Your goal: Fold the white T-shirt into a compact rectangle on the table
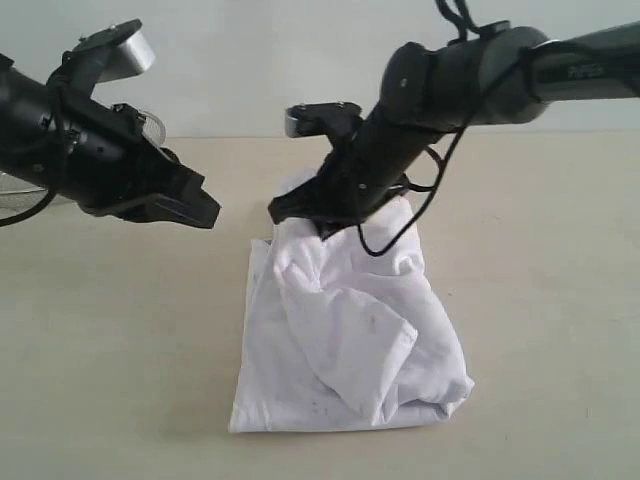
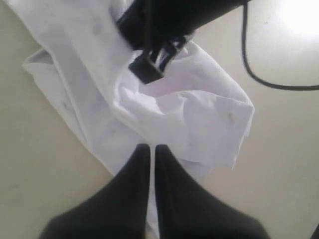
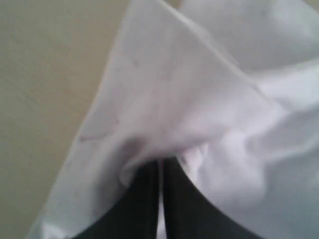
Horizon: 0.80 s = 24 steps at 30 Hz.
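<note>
The white T-shirt (image 1: 340,340) is found at the middle of the tabletop (image 1: 110,380), gathered into a rumpled heap rather than a flat shape. Its near edge is laid fairly straight on the tabletop, while its far part is drawn upward into a peak. That peak is pinched by the right gripper (image 1: 322,226), whose jaws are pressed together on the cloth. The left gripper (image 1: 205,212) is seen pressed together and empty, hovering above the tabletop just to the left of the shirt without touching it. The task is judged to be partway done: the shirt appears to be narrowed by some folding, but loose billows and creases are seen on its right side, and no compact rectangle is formed yet. The lifted far part is left to be laid over and flattened.
</note>
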Motion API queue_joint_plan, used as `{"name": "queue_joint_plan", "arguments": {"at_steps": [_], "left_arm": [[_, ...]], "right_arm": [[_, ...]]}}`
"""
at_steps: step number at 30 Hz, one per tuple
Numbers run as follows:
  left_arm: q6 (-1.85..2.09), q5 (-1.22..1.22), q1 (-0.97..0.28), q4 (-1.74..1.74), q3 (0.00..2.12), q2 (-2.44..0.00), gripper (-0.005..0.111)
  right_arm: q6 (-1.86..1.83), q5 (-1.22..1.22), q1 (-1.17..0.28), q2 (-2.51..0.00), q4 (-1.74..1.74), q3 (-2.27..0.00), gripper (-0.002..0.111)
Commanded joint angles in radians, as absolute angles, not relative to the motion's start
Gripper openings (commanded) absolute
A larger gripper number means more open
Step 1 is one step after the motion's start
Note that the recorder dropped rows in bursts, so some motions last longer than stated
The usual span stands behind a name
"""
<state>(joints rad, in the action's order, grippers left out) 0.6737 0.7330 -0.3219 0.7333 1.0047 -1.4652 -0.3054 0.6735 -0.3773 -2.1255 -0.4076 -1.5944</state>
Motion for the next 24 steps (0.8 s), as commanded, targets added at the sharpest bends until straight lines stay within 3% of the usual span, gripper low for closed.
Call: {"name": "queue_joint_plan", "arguments": {"at_steps": [1,7,14,24], "left_arm": [[0.645,0.754,-0.319,0.702,1.0,-1.43,0.005],[0.602,0.745,-0.321,0.684,1.0,-1.42,0.005],[0.738,0.732,-0.34,0.915,1.0,-1.458,0.005],[0.752,0.515,-0.534,0.963,1.006,-1.682,0.005]], "right_arm": [[-0.328,0.761,-0.418,-2.122,-0.43,-1.719,0.0],[-0.273,0.974,-0.378,-2.065,-0.284,-1.741,0.0],[-0.194,1.141,-0.312,-2.041,-0.095,-1.644,0.0],[-0.169,0.893,-0.226,-1.933,-0.102,-1.286,0.0]]}}
